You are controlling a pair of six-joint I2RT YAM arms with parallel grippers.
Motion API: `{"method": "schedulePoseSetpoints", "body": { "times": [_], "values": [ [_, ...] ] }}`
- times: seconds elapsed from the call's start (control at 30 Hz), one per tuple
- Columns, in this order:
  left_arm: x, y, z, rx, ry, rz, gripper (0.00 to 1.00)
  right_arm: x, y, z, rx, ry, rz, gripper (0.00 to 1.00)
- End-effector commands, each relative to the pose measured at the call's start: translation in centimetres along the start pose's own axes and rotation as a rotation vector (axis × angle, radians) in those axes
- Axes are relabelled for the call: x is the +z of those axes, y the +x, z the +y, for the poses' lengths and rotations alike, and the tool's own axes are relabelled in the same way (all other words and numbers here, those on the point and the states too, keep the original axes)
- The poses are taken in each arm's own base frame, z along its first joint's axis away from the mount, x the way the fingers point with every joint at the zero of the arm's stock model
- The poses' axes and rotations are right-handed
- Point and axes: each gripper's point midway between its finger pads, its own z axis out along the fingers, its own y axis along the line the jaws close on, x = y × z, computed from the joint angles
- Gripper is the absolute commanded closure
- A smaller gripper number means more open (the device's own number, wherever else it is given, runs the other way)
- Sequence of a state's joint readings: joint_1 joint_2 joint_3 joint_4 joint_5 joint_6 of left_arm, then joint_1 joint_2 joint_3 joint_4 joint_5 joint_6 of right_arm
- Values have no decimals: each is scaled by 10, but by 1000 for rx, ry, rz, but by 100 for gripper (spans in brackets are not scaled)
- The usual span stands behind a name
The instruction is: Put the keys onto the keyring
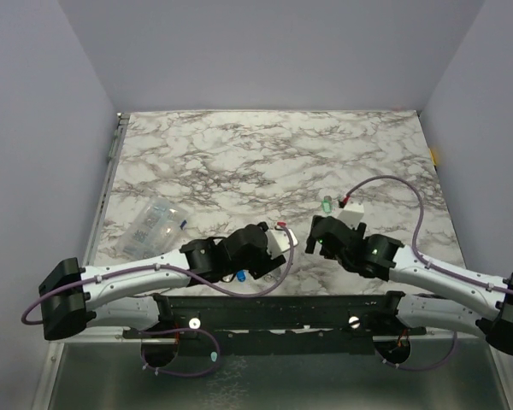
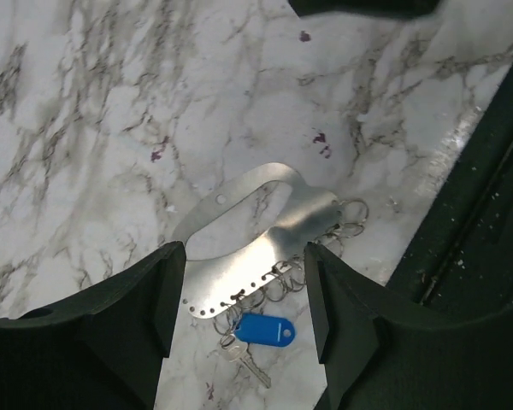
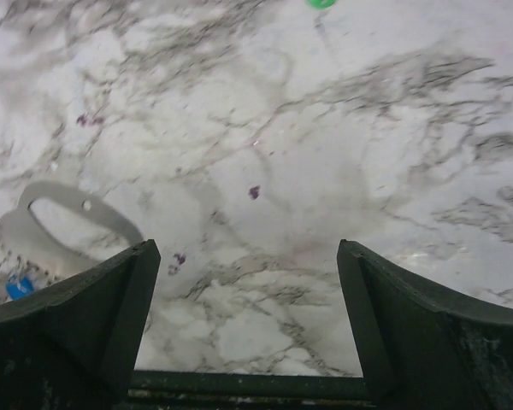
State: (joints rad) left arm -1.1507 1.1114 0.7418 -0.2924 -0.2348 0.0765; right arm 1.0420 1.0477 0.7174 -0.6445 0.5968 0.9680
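The keyring [image 2: 265,239] is a silvery flat plate with a handle loop and several small rings along its edge. It lies on the marble between my left gripper's [image 2: 244,316] open fingers. The blue key [image 2: 265,329], a blue tag with a small metal key, hangs on one of the rings; it also shows in the top view [image 1: 239,277]. The mint green key [image 1: 327,205] lies loose on the marble beyond my right gripper [image 1: 316,239], and it shows at the top edge of the right wrist view [image 3: 322,2]. My right gripper [image 3: 244,325] is open and empty above bare marble. The keyring [image 3: 17,239] lies to its left.
A clear plastic bag [image 1: 154,224] with small blue marks lies at the left of the marble table [image 1: 265,154]. A black rail [image 1: 282,307] runs along the table's near edge, close to the keyring. Grey walls enclose the left, right and far sides.
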Motion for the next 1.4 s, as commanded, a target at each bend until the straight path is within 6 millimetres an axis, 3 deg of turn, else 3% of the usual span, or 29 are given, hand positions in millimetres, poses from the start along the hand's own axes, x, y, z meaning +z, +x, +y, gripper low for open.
{"method": "schedulePoseSetpoints", "body": {
  "times": [0.0,0.13,0.3,0.43,0.57,0.73,0.93,1.13,1.37],
  "values": [
    [7,-20,-47,165,239,-50,36,5,-20,-41,66,92,-63,4],
    [16,-21,-77,251,337,-49,38,7,-30,-58,86,123,-76,4],
    [29,-11,-93,299,383,0,39,7,-46,-71,147,142,-99,4],
    [42,3,-101,340,374,58,43,5,-65,-68,164,115,-136,4],
    [53,14,-99,366,335,109,45,7,-71,-68,145,118,-141,4],
    [57,21,-99,375,325,131,48,10,-68,-69,139,115,-132,4],
    [67,43,-94,400,292,200,53,12,-64,-70,131,112,-122,4],
    [73,48,-92,405,277,213,54,13,-64,-69,123,103,-119,4],
    [79,58,-90,429,259,248,67,15,-64,-66,109,94,-116,4]
  ]
}}
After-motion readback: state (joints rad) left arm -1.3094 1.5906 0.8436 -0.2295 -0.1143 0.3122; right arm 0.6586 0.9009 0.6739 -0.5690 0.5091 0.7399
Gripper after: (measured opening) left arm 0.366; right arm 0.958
